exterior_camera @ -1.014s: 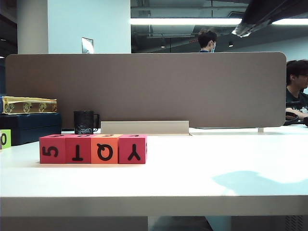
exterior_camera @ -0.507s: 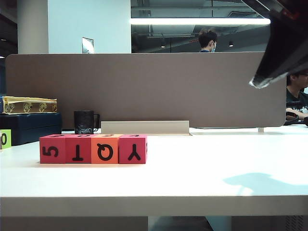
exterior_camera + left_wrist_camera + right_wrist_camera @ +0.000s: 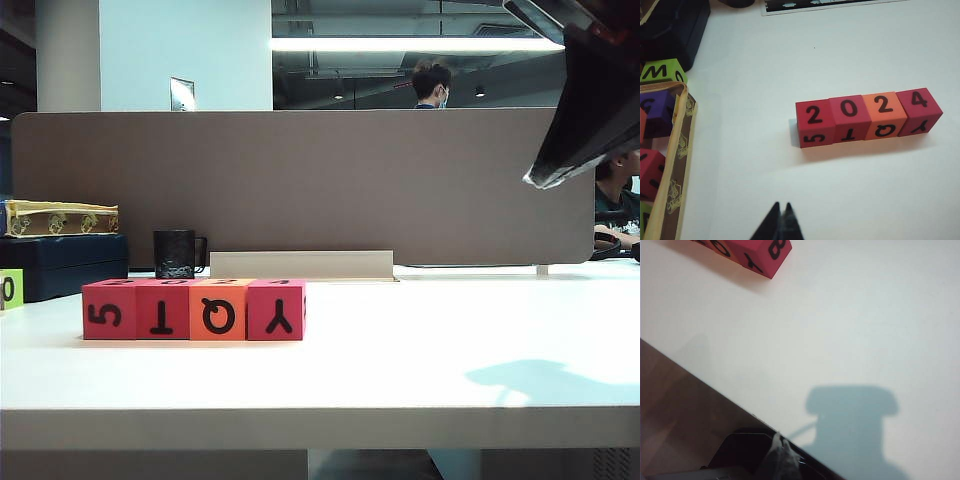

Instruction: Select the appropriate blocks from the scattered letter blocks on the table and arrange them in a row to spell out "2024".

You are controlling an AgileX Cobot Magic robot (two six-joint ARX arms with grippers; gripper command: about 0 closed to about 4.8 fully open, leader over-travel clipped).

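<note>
Four blocks (image 3: 193,310) stand touching in a row on the white table (image 3: 420,370), left of its middle. In the left wrist view their tops read 2 (image 3: 814,120), 0 (image 3: 849,114), 2 (image 3: 883,111), 4 (image 3: 920,106); the third is orange and the others are pinkish-red. My left gripper (image 3: 781,205) hangs shut and empty, well short of the row; it is out of the exterior view. My right gripper (image 3: 535,178) is shut and empty, high at the far right, away from the blocks. Its tips (image 3: 777,437) hover over the table's edge, with one red block (image 3: 760,252) far off.
A lime-green cube marked 0 (image 3: 10,290) sits at the far left, next to a gold-trimmed box (image 3: 675,160) holding several other cubes. A black mug (image 3: 175,253) stands behind the row. The grey-brown divider (image 3: 300,180) closes the back of the table.
My right gripper has swung down into the upper right of the exterior view, and its shadow on the table shifted a little right. The row of blocks has not moved.
</note>
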